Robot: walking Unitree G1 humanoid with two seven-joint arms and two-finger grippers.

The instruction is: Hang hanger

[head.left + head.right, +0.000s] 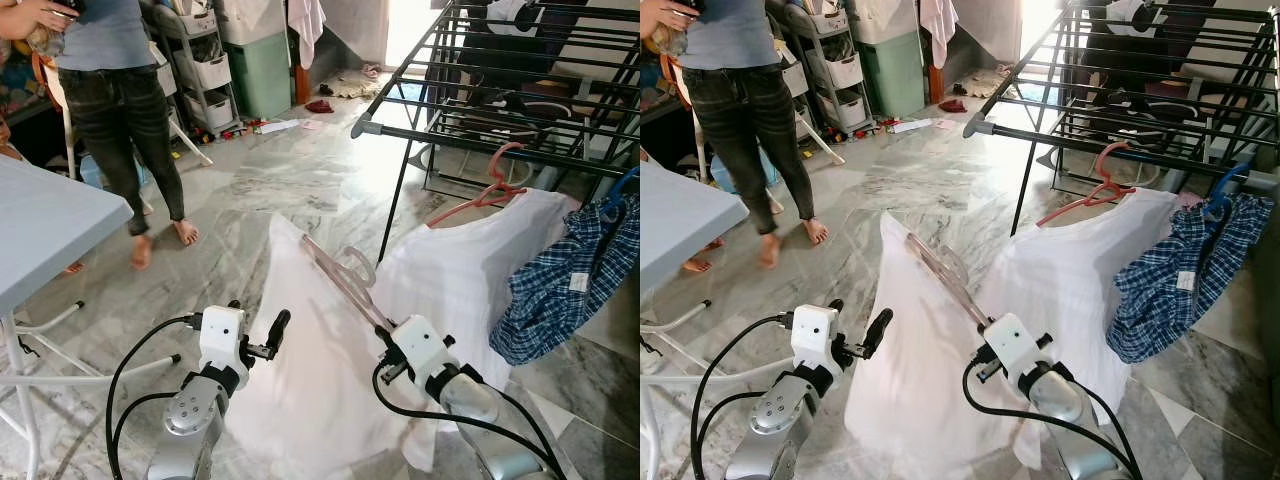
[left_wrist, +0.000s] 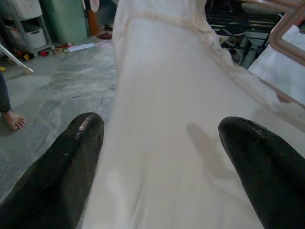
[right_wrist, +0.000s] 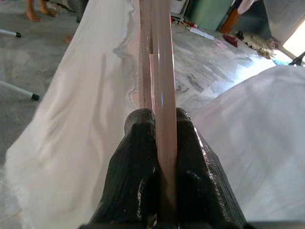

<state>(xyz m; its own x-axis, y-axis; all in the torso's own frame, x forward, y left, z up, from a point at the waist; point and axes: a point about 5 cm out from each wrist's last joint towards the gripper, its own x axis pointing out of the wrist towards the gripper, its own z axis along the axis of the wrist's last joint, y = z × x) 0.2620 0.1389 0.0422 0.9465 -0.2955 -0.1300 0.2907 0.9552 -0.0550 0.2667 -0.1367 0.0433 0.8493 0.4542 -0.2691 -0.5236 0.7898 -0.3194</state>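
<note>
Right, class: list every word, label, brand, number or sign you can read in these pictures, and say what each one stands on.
No text can be read in any view.
White tag on the blue checked shirt: too small to read.
Storage drawers behind the person: no legible label.
White garment on the pink hanger, clamped in the right tool: no print.
Left tool, open: no markings.

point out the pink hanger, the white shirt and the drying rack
pink hanger (image 1: 340, 280): left eye view, on its bar
white shirt (image 1: 310, 370): left eye view, mid cloth
drying rack (image 1: 470, 135): left eye view, front rail
</note>
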